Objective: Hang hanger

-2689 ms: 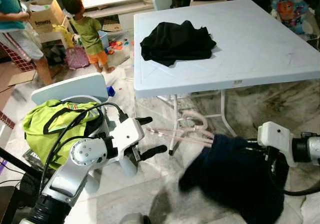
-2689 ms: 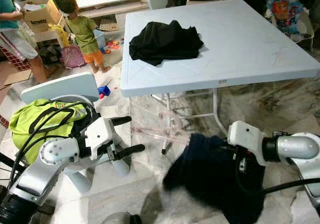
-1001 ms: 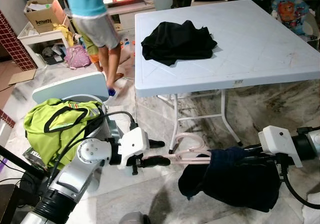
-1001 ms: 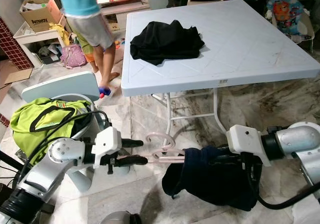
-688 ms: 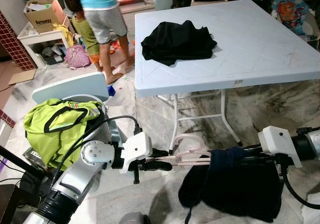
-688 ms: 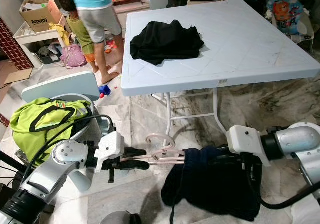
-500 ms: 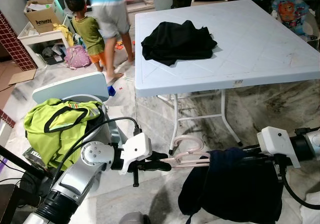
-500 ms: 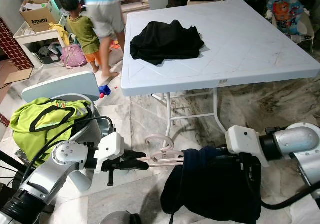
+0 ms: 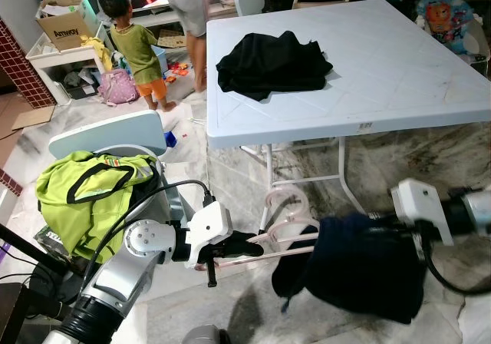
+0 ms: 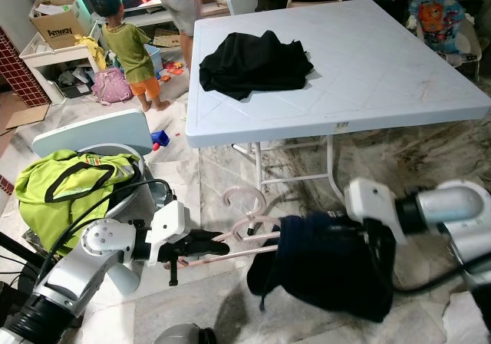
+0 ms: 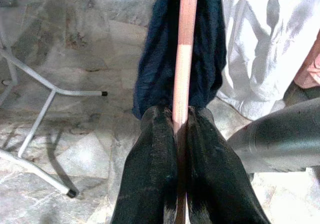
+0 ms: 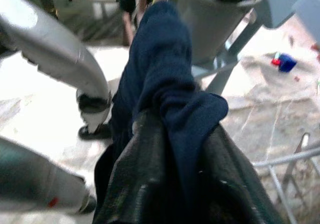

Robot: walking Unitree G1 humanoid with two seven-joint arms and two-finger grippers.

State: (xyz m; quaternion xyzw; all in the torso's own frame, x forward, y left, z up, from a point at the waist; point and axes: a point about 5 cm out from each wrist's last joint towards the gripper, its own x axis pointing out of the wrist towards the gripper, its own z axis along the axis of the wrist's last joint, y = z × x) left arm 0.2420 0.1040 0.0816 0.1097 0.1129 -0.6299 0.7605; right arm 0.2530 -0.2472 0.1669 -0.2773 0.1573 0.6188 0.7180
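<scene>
a large pale blue desk [image 9: 399, 67] stands ahead over a marbled floor [image 9: 230, 175], with a crumpled black garment [image 9: 272, 64] lying near its front left corner. to the left, a light blue chair [image 9: 107, 135] has a lime-green bag [image 9: 84, 194] slumped against it. behind it two people stand among boxes and toys: a small one in a green top [image 9: 134, 41], and the legs of a taller one [image 9: 192, 10] beside the desk's far corner.

below the desk's front edge, a dark navy garment [image 9: 360, 271] hangs in a bunch above the floor, draped over the far end of a pink hanger [image 9: 280, 233]. the hanger lies roughly level between the two arms, its hook [image 10: 244, 198] curling upward near the desk leg.

the right tool [image 12: 175, 184] is pinched tight on a fold of the navy garment. whether it also grips the hanger under the cloth is hard to tell. the left tool [image 11: 175, 139] is clamped onto the hanger's thin pink bar, both black fingers [image 11: 150, 174] pressed against it.
</scene>
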